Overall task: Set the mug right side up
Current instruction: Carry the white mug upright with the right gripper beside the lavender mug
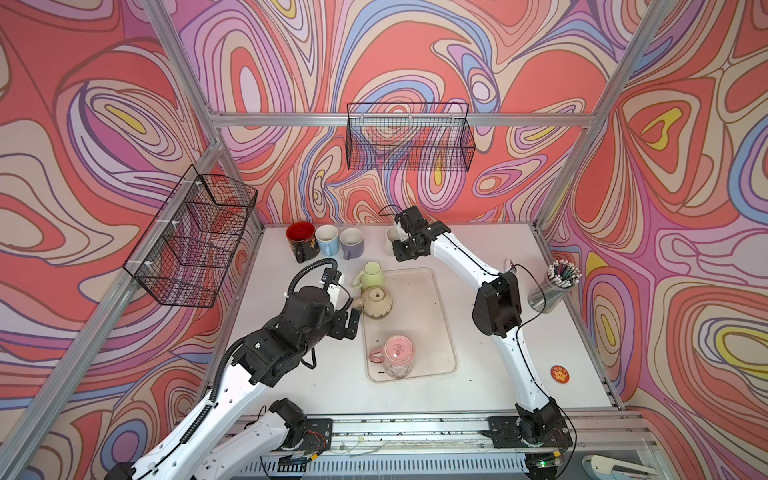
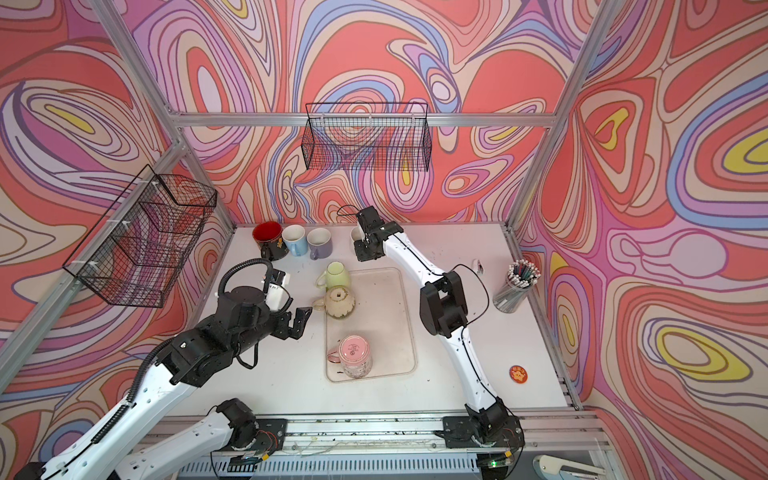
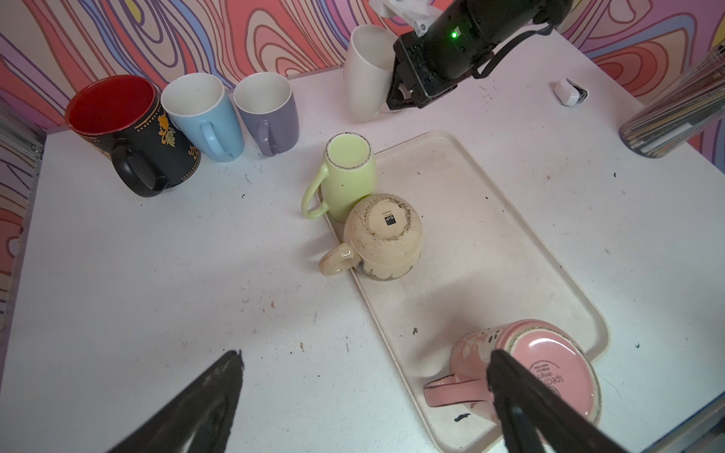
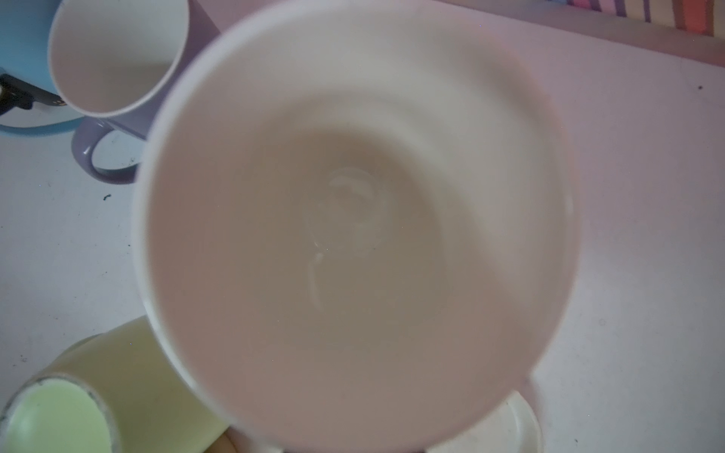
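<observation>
**Item:** white mug (image 3: 367,74).

**Location:** near the far edge of the tabletop (image 3: 157,274), about midway along it. It stands apart from the purple mug (image 3: 268,113), which ends the row of upright mugs running toward the far left corner.

**Attitude:** mouth up, long axis close to vertical but leaning a little. Whether its base rests on the surface cannot be told.

**Holder:** right gripper (image 3: 398,92), jaws drawn narrow on the mug's side that faces the right edge. The contact itself is hidden behind the gripper body. The right wrist view looks straight down into the bowl (image 4: 353,235), so the mug hangs directly beneath that wrist with its axis along the line of sight.

**Second effector:** left gripper (image 2: 302,321), jaws spread wide and empty. It hovers off the left edge of the tray (image 3: 490,235), just beside the handle of the cream mug (image 3: 386,235).

**Other stock on the tray, bottoms up:**
- green mug (image 3: 349,172), at the far left corner
- the cream mug, just beside the green one
- pink mug (image 3: 549,372), toward the near end

**Assessment:** the white mug looks already righted. What remains is probably a short straight descent, taking out the lean before release. The left arm is nearer the inverted mugs.
</observation>
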`<state>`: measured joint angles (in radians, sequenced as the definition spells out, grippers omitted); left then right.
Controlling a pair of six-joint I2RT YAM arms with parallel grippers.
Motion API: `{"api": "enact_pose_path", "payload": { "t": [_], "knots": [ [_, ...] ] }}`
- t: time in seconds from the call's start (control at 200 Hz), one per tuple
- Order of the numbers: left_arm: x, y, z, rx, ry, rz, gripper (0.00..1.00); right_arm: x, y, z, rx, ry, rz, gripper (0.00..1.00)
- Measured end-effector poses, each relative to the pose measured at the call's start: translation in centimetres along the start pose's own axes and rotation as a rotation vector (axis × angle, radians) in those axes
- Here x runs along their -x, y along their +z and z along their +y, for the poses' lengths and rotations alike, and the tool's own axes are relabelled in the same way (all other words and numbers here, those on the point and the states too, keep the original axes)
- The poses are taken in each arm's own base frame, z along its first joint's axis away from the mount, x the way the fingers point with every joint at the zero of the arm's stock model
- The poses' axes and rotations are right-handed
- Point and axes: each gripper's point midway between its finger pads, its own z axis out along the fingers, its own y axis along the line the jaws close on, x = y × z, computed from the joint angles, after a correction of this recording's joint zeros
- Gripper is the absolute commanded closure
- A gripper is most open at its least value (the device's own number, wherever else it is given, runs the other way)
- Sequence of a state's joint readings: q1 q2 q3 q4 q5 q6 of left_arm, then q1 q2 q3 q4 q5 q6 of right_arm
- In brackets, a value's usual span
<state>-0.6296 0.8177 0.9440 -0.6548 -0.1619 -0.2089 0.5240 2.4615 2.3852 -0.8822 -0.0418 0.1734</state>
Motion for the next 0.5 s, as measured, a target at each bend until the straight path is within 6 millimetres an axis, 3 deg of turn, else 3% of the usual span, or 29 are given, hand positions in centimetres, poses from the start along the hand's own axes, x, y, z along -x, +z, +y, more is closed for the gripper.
{"api": "enact_pose_path", "payload": {
  "t": [0.315,0.501],
  "knots": [
    [0.0,0.1,0.2,0.014,0.005,0.001,0.00,0.0,3.3,1.4,0.033,-0.035,-0.008,1.00],
    [-0.2,0.3,0.2,0.018,0.009,0.009,0.00,-0.4,3.7,2.1,0.046,-0.046,0.000,1.00]
  ]
}}
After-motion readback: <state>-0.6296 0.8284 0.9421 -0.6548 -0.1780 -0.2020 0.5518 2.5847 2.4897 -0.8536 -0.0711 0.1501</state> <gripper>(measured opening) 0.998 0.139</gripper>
